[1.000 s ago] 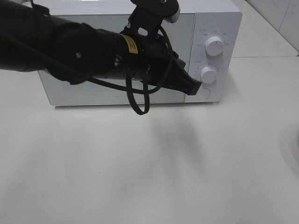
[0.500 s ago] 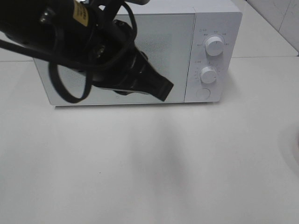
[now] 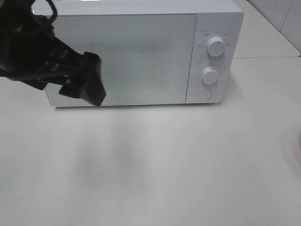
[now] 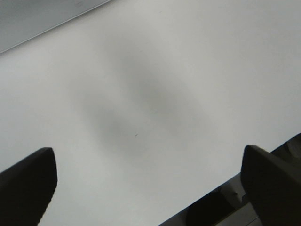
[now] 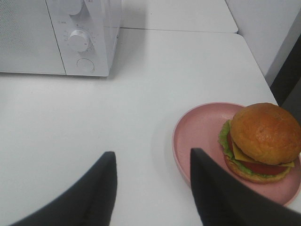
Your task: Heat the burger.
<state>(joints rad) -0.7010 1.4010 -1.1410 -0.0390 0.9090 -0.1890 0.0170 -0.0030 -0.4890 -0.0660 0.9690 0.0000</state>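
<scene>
Spreading across every view: a plain white counter [image 3: 178,160], meeting pale wall tile at upper right of the high frame. Standing at upper centre there: a white microwave [image 3: 141,52], door shut. Sitting on a pink plate [image 5: 197,136] at lower right of the right wrist frame: the burger [image 5: 261,141], showing a brown bun, lettuce, cheese, tomato. Hovering just beside the plate, touching nothing: right claw [image 5: 153,188], partly spread, holding nothing. Hanging at left of the high frame: left claw [image 4: 150,183], spread wide, gripping nothing.

burger [image 5: 264,139] on pink plate [image 5: 200,134] | microwave [image 5: 89,35] door apparently shut
</scene>
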